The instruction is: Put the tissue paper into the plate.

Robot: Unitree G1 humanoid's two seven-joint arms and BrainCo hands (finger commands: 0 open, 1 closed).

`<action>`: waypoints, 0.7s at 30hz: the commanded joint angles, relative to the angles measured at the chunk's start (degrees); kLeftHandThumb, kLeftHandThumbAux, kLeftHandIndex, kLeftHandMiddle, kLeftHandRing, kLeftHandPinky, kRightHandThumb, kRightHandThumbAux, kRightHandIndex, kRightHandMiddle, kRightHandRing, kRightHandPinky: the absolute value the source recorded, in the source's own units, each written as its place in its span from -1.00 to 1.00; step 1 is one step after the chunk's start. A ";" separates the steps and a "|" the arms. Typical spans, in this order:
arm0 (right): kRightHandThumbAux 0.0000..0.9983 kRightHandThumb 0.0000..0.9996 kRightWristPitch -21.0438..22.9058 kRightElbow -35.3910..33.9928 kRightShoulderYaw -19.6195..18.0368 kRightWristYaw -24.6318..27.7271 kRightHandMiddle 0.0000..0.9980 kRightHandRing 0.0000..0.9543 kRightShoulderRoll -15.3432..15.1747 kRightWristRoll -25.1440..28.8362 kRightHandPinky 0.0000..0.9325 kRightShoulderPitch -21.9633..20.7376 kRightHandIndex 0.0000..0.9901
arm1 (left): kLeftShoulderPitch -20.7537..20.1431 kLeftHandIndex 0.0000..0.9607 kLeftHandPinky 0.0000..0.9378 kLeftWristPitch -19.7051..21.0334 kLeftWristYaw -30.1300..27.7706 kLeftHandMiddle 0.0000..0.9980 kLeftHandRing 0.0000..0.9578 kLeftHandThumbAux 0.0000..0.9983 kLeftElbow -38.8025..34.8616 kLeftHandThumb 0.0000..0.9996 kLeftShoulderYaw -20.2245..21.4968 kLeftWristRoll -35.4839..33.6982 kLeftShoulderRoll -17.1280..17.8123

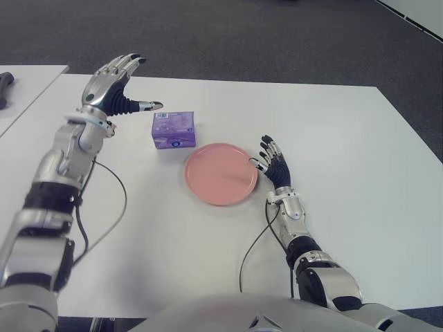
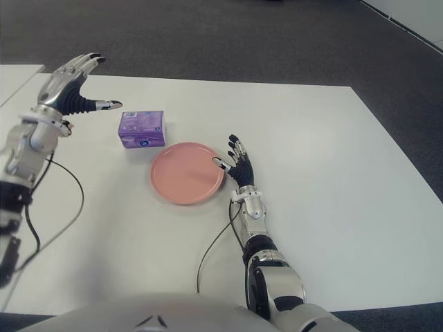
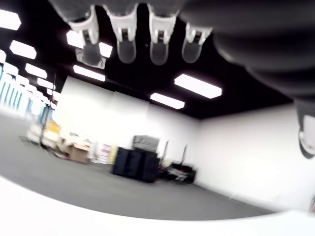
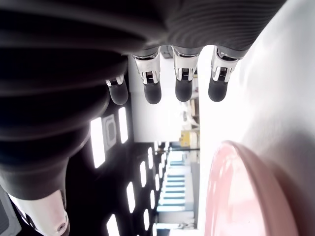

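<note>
On the white surface (image 1: pixel 360 173) the pink plate (image 1: pixel 220 174) lies bare, with the purple tissue pack (image 1: pixel 173 130) just beyond its far-left edge. The left hand (image 1: pixel 118 86) hovers spread left of the pack, and the right hand (image 1: pixel 273 164) shows open beside the plate's right rim. Nothing is grasped yet; picking and placing remain.

Both arms are showing silver metal shells over black joints. The left hand (image 1: pixel 114 86) and right hand (image 1: pixel 272 160) are wearing black ribbed palms, silver finger segments and dark tips. 2 thin black cables are trailing from each wrist.
</note>
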 commanded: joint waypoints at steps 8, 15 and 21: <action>0.41 -0.81 1.44 5.75 -0.72 0.57 -0.94 -0.97 1.67 1.19 -0.88 6.47 -0.87 | -14.39 -1.00 -1.00 2.30 14.92 -1.00 -1.00 -0.37 27.13 -0.83 -23.54 23.56 0.12; 0.41 -0.81 1.34 6.17 -0.99 0.95 -0.94 -0.97 1.45 1.38 -0.88 6.31 -0.87 | -19.18 -1.00 -1.00 4.38 19.74 -1.00 -1.00 -0.46 35.70 -0.82 -31.84 28.02 -3.03; 0.41 -0.81 1.25 6.46 -1.26 1.20 -0.94 -0.97 1.36 1.38 -0.88 6.26 -0.87 | -21.17 -1.00 -1.00 5.95 21.95 -1.00 -1.00 -0.48 39.78 -0.81 -36.69 29.48 -5.14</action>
